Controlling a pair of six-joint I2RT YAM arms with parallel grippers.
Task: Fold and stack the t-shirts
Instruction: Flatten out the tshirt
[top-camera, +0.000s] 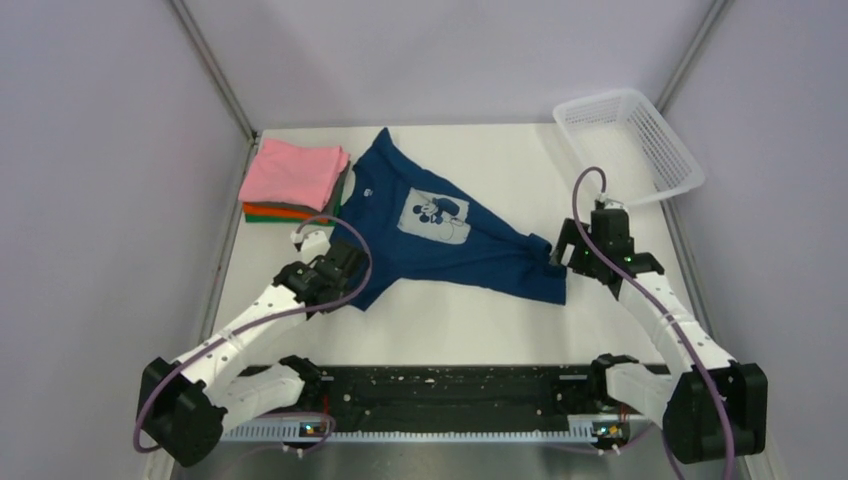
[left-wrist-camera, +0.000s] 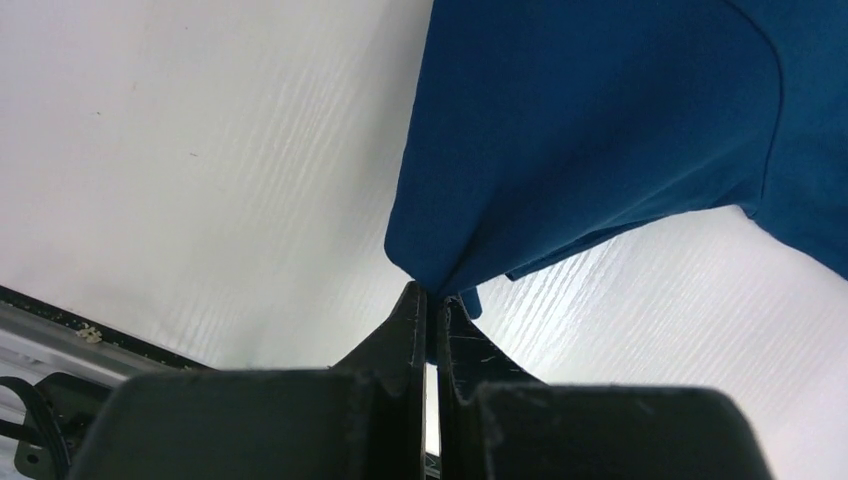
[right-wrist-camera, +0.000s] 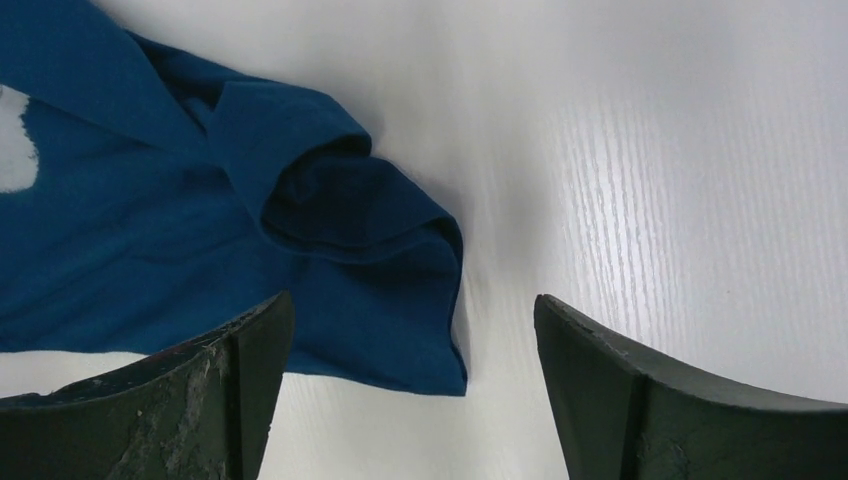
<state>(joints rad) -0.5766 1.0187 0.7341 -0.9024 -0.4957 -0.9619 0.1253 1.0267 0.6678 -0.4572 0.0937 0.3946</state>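
The navy t-shirt (top-camera: 440, 235) lies opened out and slanted across the white surface (top-camera: 480, 330). Its collar points to the far left, just beside the stack of folded shirts (top-camera: 290, 180), which has a pink one on top. The pale mouse print (top-camera: 438, 215) faces up. A white mesh basket (top-camera: 672, 165) sits at the far right, well apart from the cloth.

The left fingers (left-wrist-camera: 410, 330) are clenched on the near-left corner of the navy shirt. In the left wrist view the fabric peaks up into the pinch, lifted a little off the surface. The right fingers (right-wrist-camera: 240, 350) are spread wide and empty. They hover over the right end of the shirt, where the cloth is rumpled and folded back on itself at the corner.

This looks like the flattening step, before any fold is made. One corner is taken and the other is not yet gripped. The next move probably calls for the right fingers to come down on that bunched right corner and close on it. They should catch the edge itself rather than only the top layer of the crease. Both arms could then draw the shirt taut and lay it square.
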